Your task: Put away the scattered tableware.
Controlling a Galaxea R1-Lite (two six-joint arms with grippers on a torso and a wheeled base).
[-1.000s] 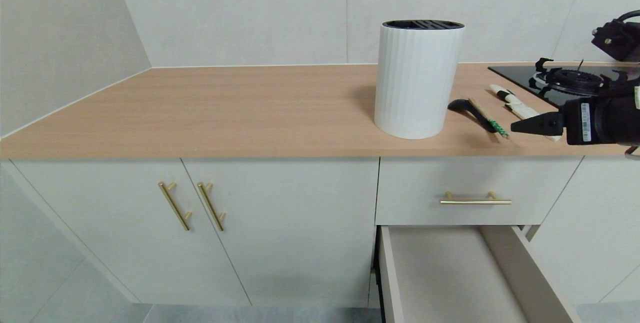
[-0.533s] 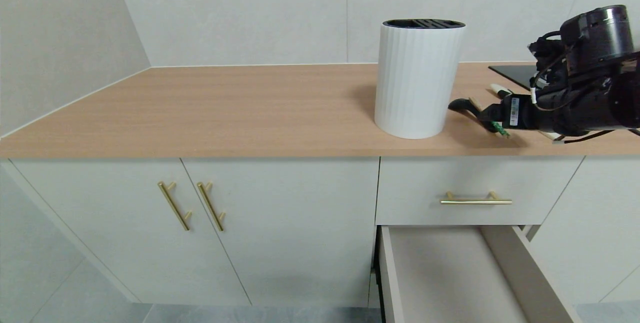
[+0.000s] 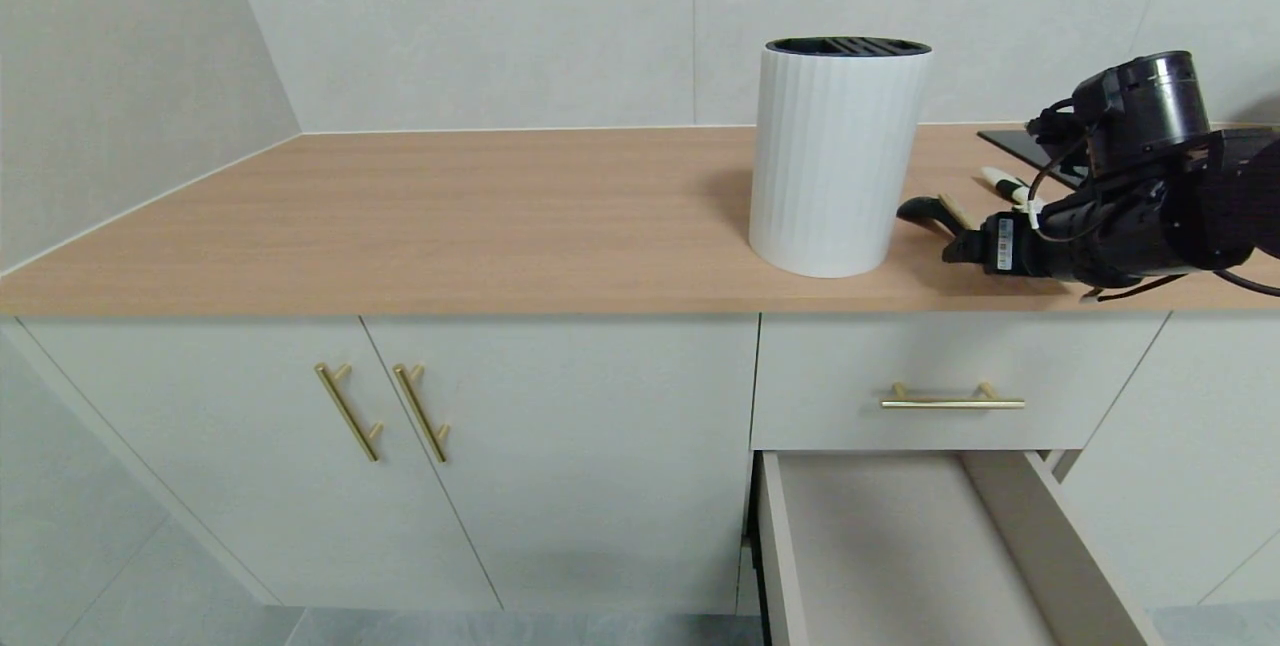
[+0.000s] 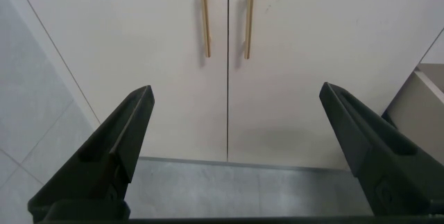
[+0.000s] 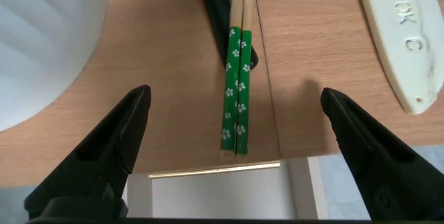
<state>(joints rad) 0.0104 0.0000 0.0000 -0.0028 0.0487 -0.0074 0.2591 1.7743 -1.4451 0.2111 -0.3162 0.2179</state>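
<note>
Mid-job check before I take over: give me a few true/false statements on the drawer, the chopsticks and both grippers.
1. The lower drawer is pulled open. True.
2. The right gripper has its jaws open, one on each side of the chopsticks. True.
3. The chopsticks lie in the lower drawer. False: they lie on the countertop near its front edge, crossing the end of a black utensil.
4. The left gripper grips a spoon. False: its jaws are open with nothing between them, facing the cabinet doors.
</note>
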